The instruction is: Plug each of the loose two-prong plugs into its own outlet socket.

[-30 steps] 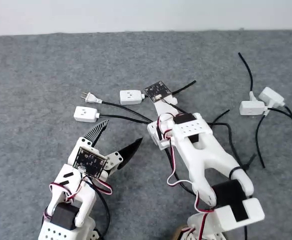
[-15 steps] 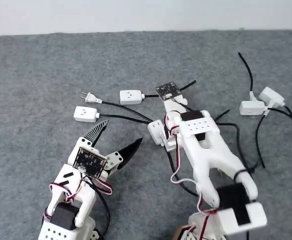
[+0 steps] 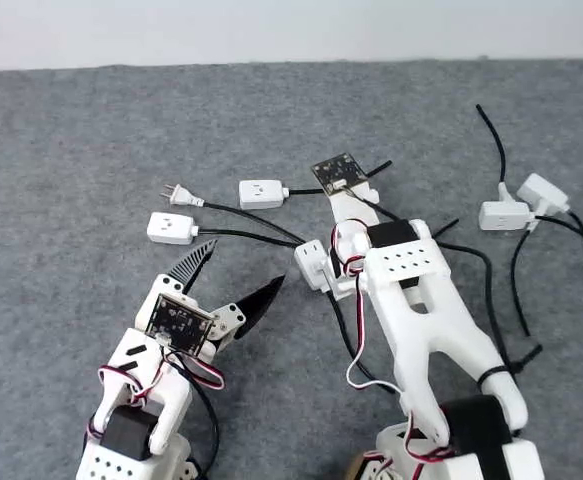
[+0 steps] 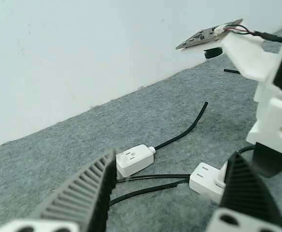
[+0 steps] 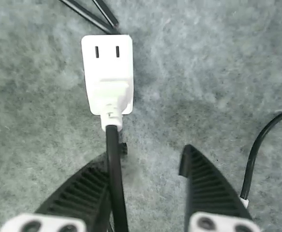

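A grey carpeted surface [image 3: 71,130] is seen from above, with two white robot arms at its near edge. A loose two-prong plug [image 3: 176,195] is laid flat left of centre, trailing a black cord [image 3: 241,212], just beside a white outlet socket [image 3: 169,228]. A second socket [image 5: 107,72] is seen just ahead of the right arm's [image 3: 421,300] jaws, which are spread apart with that socket's cord running between them, close to one jaw. The left arm's [image 3: 161,350] jaws are also held apart and empty, near the first socket. The plug is judged light and rigid, with thin prongs that could be bent and a springy cord likely to tug; it is best gripped across its plastic body, behind the prongs. The sockets are expected to slide unless braced
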Controlling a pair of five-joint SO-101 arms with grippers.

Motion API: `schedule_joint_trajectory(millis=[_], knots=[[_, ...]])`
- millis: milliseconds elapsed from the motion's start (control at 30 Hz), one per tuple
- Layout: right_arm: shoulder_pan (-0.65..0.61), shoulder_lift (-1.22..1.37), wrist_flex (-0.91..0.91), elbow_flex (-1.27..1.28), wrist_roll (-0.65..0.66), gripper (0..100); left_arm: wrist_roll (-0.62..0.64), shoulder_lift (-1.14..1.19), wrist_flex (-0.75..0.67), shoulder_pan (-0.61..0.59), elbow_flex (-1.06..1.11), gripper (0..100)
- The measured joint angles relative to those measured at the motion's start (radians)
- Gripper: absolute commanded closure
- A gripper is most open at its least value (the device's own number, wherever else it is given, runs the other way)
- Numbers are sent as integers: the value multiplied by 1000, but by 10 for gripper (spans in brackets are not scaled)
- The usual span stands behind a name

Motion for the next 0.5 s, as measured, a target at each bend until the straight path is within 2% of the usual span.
schedule_joint_trajectory(millis=[500], knots=[[-2,43,-41,-63,0,758,0,0,0,0,0,651]])
